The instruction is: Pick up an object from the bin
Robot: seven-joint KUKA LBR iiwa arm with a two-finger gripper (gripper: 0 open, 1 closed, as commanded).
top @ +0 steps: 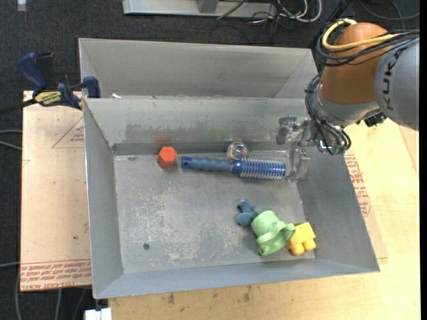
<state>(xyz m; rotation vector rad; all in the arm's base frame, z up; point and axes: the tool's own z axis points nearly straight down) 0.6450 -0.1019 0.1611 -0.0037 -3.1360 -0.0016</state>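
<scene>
Right now your pincer (297, 151) hangs at the far right of the bin (200, 72), just beside the bristled end of the blue brush (257, 169); you cannot tell how wide it stands or whether it grips anything.

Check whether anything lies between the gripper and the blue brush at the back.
Nothing visible does. The gripper hangs right beside the bristled end of the blue brush; the orange block lies past its handle end.
</scene>
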